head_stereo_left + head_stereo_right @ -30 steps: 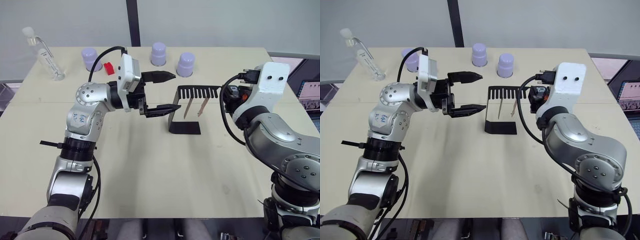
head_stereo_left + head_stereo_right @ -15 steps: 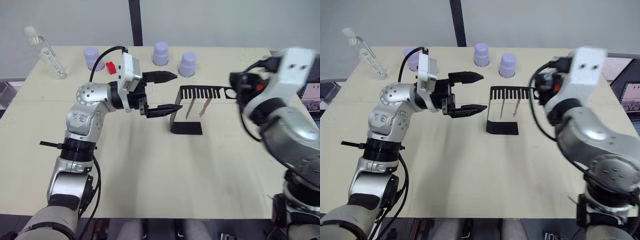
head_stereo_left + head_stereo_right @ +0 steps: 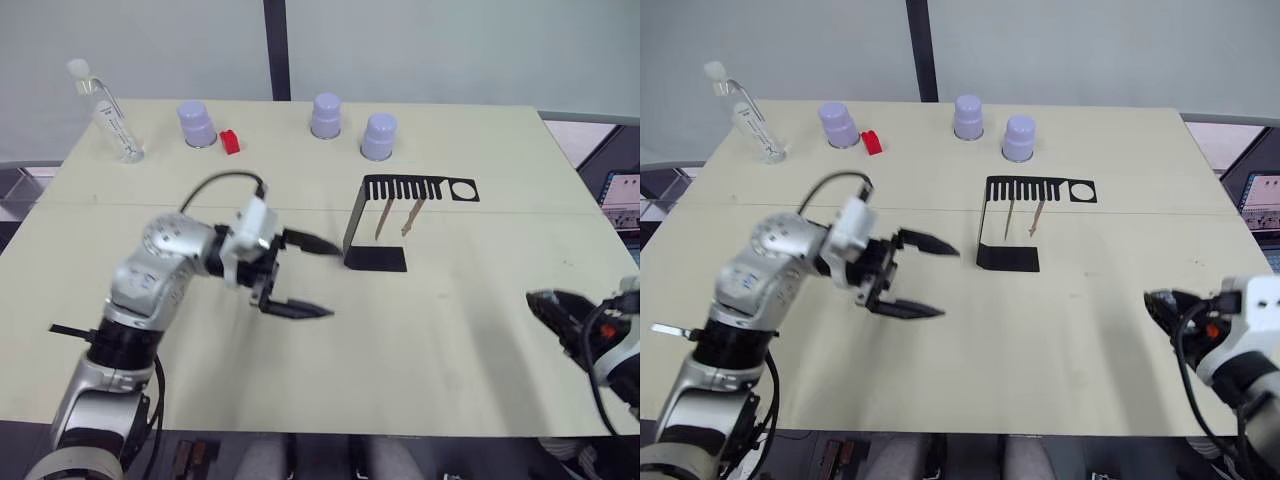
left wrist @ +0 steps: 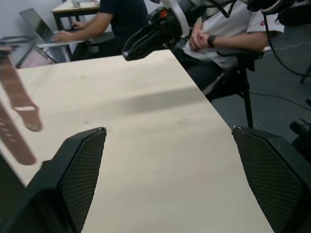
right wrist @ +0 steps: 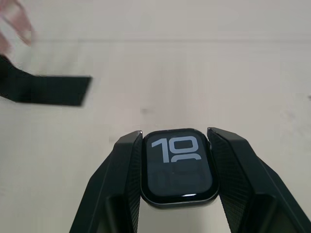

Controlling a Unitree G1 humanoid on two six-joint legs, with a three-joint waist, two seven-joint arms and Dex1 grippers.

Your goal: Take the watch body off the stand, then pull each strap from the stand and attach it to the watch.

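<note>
The black stand is at the table's middle right, its slotted top plate and round hole bare. Two pale straps hang from the slots; the left wrist view shows them as brownish bands. My right gripper is shut on the watch body, whose dark screen shows light digits. It is low at the table's near right edge, well away from the stand. My left gripper is open and holds nothing, just left of the stand's base.
Three purple cups, a small red block and a clear bottle stand along the far edge. People sit beyond the table's right side.
My right arm has drawn back from the stand's top plate to the near right edge with the watch body. My left gripper, still open, has dropped lower and nearer. The camera has also shifted.
</note>
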